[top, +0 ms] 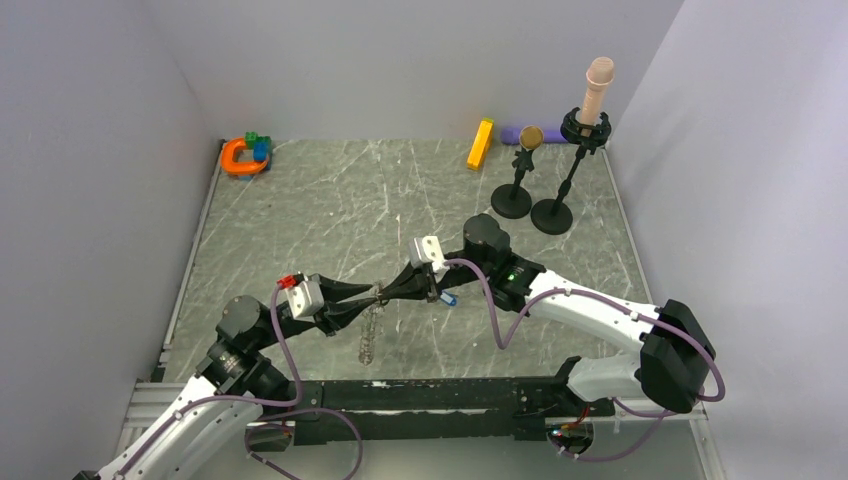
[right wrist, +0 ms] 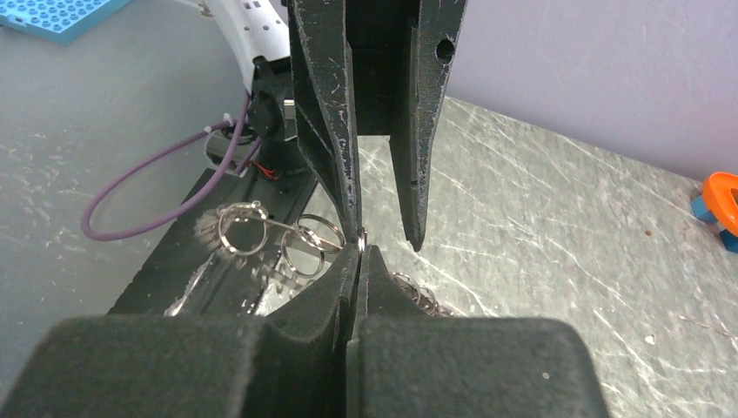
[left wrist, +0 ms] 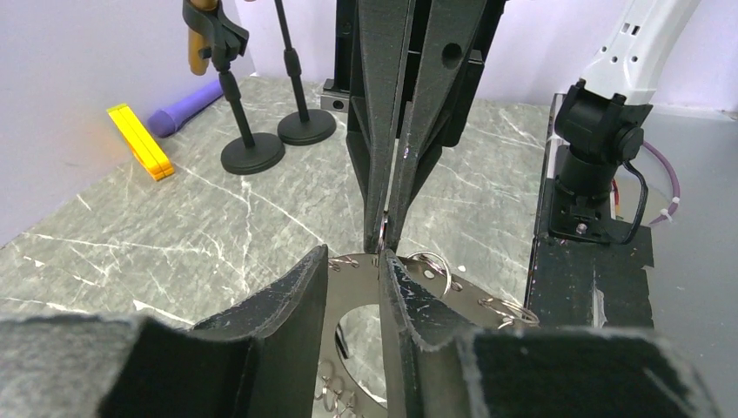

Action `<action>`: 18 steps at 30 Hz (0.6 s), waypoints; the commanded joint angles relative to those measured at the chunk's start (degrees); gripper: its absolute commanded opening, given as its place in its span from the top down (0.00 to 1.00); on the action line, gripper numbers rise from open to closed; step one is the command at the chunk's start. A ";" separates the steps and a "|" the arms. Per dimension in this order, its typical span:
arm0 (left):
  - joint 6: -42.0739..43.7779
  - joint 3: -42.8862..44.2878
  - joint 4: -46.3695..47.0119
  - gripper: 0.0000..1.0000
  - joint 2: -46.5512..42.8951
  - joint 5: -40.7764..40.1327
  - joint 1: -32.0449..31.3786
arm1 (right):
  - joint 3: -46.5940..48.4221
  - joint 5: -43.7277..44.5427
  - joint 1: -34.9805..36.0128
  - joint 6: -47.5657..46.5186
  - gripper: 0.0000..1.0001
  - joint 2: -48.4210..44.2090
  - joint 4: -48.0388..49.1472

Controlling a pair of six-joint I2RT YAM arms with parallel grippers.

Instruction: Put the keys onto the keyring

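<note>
The keyring (top: 369,338), a flat silvery toothed ring, hangs tilted under the spot where both grippers meet. In the left wrist view its band (left wrist: 352,283) shows in the narrow gap between my left gripper's (left wrist: 353,254) jaws. Whether they clamp it is hidden. My right gripper (right wrist: 361,248) is shut on a small wire ring at the keyring's edge. Other wire rings (right wrist: 241,228) hang from its rim. A blue-headed key (top: 449,298) lies beside the right gripper (top: 385,293). A small red piece (top: 288,281) sits by the left wrist. The left gripper (top: 372,298) faces the right one.
An orange horseshoe toy (top: 240,158) with green and blue pieces is at the back left. A yellow bar (top: 480,144), a purple cylinder (top: 515,133) and two black stands (top: 513,195) (top: 553,210) are at the back right. Grey walls enclose the table.
</note>
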 commanded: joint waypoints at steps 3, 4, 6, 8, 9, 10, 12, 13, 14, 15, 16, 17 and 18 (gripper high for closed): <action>-0.13 0.33 1.53 0.67 0.48 -0.89 0.04 | 0.27 -2.48 0.55 0.77 1.00 -1.97 4.38; -0.19 0.36 1.75 0.67 0.72 -0.54 0.00 | 0.29 -2.48 0.57 0.72 1.00 -1.97 4.34; -0.53 0.25 2.71 0.68 1.31 0.35 0.00 | 0.38 -2.52 0.54 0.65 1.00 -1.89 4.34; -1.03 0.07 3.98 0.70 2.06 1.57 0.00 | 0.33 -2.48 0.52 0.72 1.00 -1.80 4.34; -1.17 -0.03 4.54 0.70 2.49 2.23 0.00 | 0.33 -2.41 0.52 0.88 1.00 -1.80 4.50; -1.32 0.04 4.92 0.71 2.87 2.80 0.00 | 0.33 -2.33 0.50 1.03 1.00 -1.80 4.66; -1.71 -0.02 5.57 0.73 3.55 3.79 0.01 | 0.33 -2.30 0.51 1.17 1.00 -1.80 4.73; -1.91 -0.10 5.94 0.74 3.61 4.07 0.00 | 0.25 -2.21 0.51 1.26 1.00 -1.80 4.73; -2.07 -0.23 6.33 0.74 3.70 4.31 0.00 | 0.25 -2.29 0.55 1.23 1.00 -1.80 4.73; -2.20 -0.23 6.77 0.74 3.73 4.53 0.00 | 0.24 -2.28 0.50 1.23 1.00 -1.80 4.65; -2.36 -0.36 7.14 0.75 3.83 4.74 0.05 | 0.18 -2.22 0.50 1.31 1.00 -1.75 4.72; -2.57 -0.48 7.72 0.75 3.99 5.05 0.00 | 0.16 -2.21 0.50 1.42 1.00 -1.70 4.79; -2.86 -0.52 8.25 0.76 4.16 5.40 0.02 | 0.18 -2.21 0.51 1.44 1.00 -1.71 4.82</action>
